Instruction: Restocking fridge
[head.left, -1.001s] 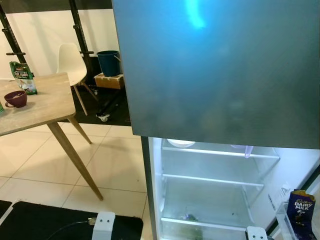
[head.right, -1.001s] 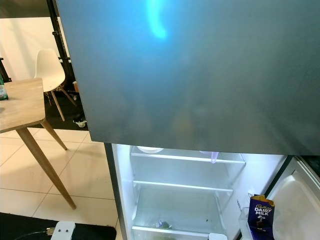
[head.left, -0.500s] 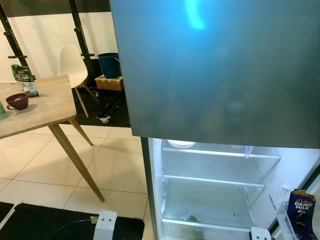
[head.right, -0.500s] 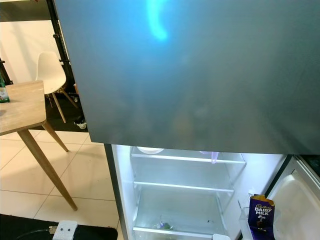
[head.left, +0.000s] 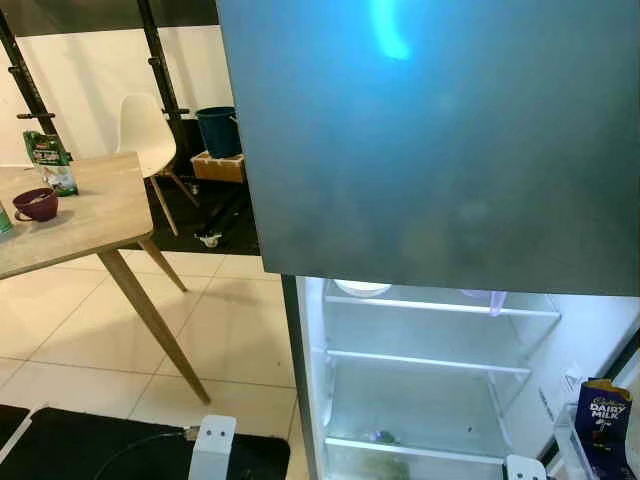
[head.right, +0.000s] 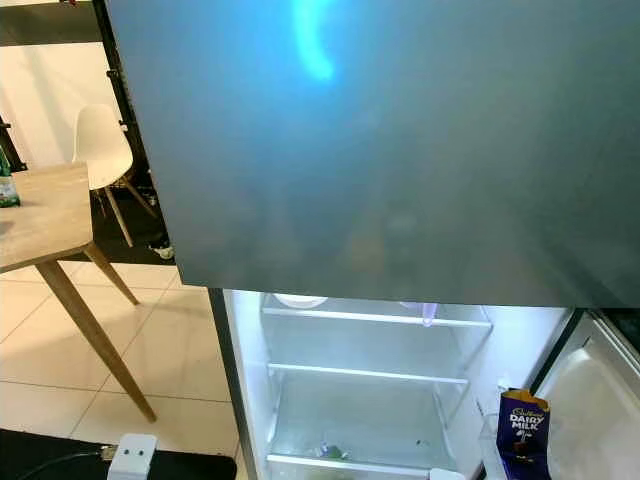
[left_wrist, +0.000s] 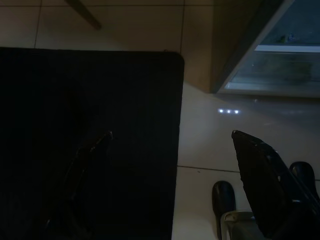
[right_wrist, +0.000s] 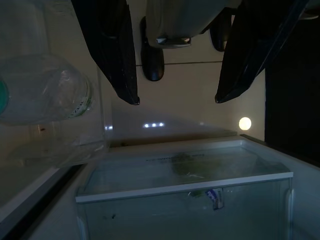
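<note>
The fridge stands before me with its grey upper door (head.left: 430, 140) closed and the lit lower compartment (head.left: 425, 362) open. A white bowl (head.left: 362, 289) rests on the top glass shelf, and a small item (head.left: 380, 437) lies on a lower one. A purple Dairy Milk pack (head.left: 603, 420) stands in the door bin at the right. My left gripper (left_wrist: 171, 134) hangs open over a black mat (left_wrist: 90, 125) and floor tiles. My right gripper (right_wrist: 177, 100) hangs open by the fridge's bottom, beside a clear bottle (right_wrist: 45, 90) and the glass-fronted drawer (right_wrist: 185, 200).
At the left a wooden table (head.left: 70, 215) carries a maroon cup (head.left: 35, 203) and a green bag (head.left: 48, 160). Behind it are a white chair (head.left: 145, 130) and a blue bucket (head.left: 216, 127). A black mat (head.left: 90, 450) lies on the tiles near me.
The head view has drifted slightly, so the table sits a little further right in the picture. Nothing itself has moved.
</note>
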